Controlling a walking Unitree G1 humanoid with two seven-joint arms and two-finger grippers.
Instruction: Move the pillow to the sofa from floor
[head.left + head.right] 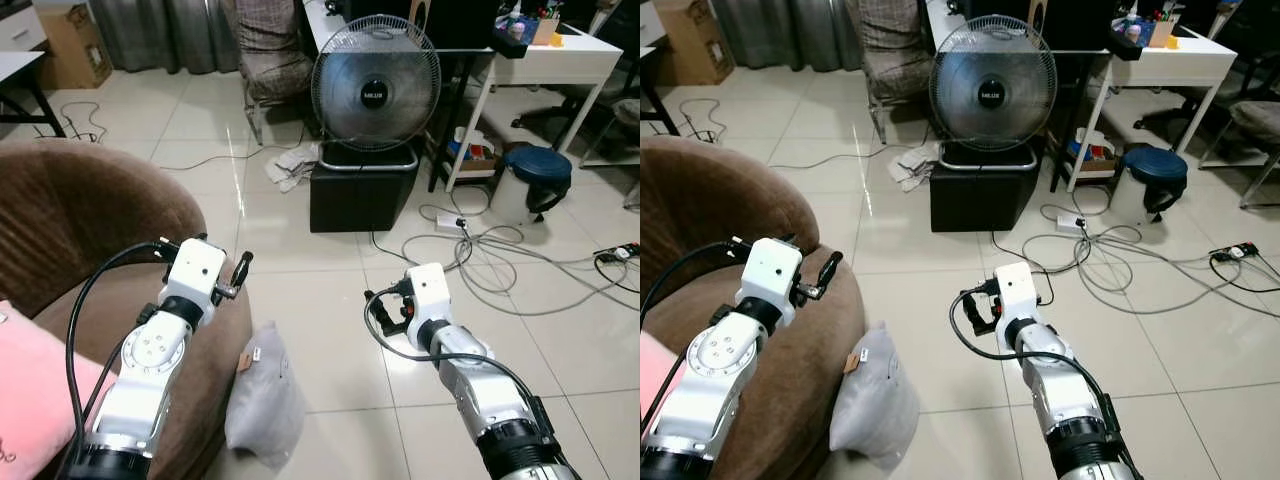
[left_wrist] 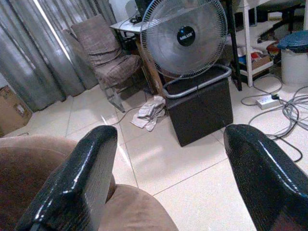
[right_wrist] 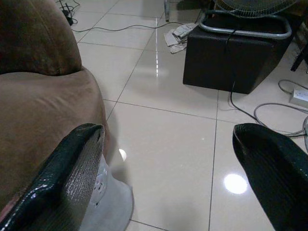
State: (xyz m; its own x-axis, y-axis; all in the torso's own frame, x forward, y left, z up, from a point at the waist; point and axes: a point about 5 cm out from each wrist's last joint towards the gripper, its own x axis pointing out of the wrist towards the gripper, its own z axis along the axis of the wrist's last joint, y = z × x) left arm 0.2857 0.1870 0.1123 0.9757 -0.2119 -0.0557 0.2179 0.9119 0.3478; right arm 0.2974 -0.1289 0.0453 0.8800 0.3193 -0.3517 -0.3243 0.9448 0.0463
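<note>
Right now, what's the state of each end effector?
Left end effector: open, holding nothing, above the sofa.
Right end effector: open, holding nothing, above the floor.

**Grey pillow on the floor by the sofa**

The pillow [image 1: 262, 398] is pale grey and soft, with a small tan tag. It stands slumped on the tiled floor, leaning against the rounded brown sofa [image 1: 70, 220].

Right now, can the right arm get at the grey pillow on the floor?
Probably yes: the grey pillow leans against the brown sofa, bare tile lies between it and the open right claw, nothing blocking.
</note>
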